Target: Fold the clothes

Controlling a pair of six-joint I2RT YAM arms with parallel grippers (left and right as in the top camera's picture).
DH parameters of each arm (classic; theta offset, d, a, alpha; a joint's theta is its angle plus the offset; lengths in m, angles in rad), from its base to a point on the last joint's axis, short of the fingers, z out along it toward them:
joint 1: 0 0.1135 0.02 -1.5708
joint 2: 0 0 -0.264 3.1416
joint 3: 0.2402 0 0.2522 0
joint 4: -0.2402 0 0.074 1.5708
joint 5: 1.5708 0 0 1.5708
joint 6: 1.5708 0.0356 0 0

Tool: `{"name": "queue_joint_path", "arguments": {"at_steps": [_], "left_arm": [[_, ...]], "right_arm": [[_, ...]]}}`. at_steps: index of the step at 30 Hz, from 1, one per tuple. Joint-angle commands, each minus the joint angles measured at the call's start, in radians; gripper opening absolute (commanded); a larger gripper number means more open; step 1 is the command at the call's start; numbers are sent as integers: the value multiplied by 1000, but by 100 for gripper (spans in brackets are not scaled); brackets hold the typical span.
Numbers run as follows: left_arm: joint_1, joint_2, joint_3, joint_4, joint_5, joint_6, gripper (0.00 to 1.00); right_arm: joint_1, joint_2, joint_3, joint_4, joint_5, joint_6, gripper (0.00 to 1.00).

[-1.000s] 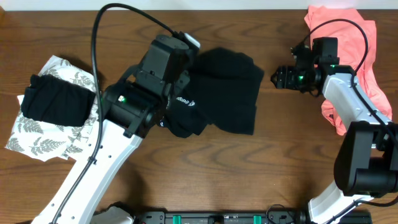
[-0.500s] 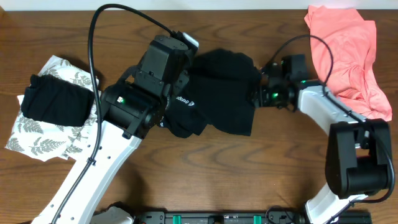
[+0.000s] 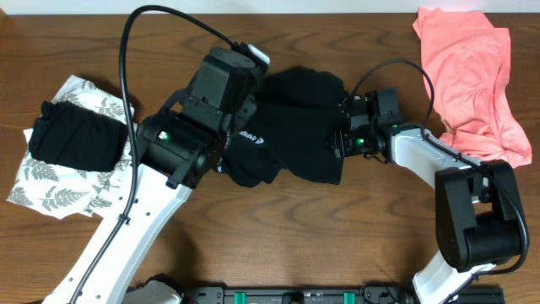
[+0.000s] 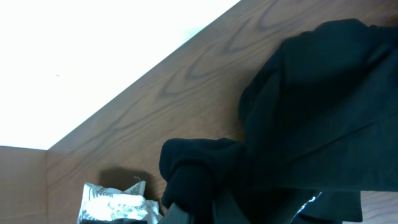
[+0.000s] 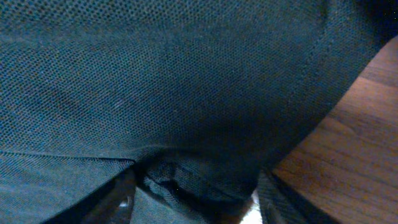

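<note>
The black collared shirt [image 3: 308,118] lies crumpled in the middle of the table, a white logo showing at its left. My left gripper [image 4: 205,211] is shut on a bunched fold of the shirt [image 4: 311,112]; in the overhead view its jaws are hidden under the wrist. My right gripper [image 3: 341,140] is at the shirt's right edge. In the right wrist view its fingers [image 5: 199,193] are spread wide, with the shirt's hem [image 5: 186,74] between them.
A salmon-pink garment [image 3: 472,76] lies in a heap at the back right. A folded black garment [image 3: 72,135] rests on a white leaf-print one [image 3: 59,190] at the left, also seen in the left wrist view [image 4: 115,202]. Brown wooden table [image 3: 388,228].
My right arm has swung left from beside the pink garment to the black shirt's right edge. The left arm and the shirt have not moved.
</note>
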Motion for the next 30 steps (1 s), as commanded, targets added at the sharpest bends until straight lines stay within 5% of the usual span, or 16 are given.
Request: {"name": "queue_joint_path", "arguments": {"at_steps": [1,6,8,20,30], "left_arm": [[5,-7,17,3,-23,-9,6],[5,-7,17,2,-23,-9,6],[5,-7,17,3,-23,-9,5],[5,-10,18,6,-68,-5,6],[5,-99,18,57,-139,-14,6]], "right_arm": [[9,21,-29,-1,11,11,49],[7,17,-29,1,8,23,10],[6,9,-29,-3,7,31,1],[-84,-348,-2,-148,9,23,1],[-241,-692,223,-328,29,3,1]]}}
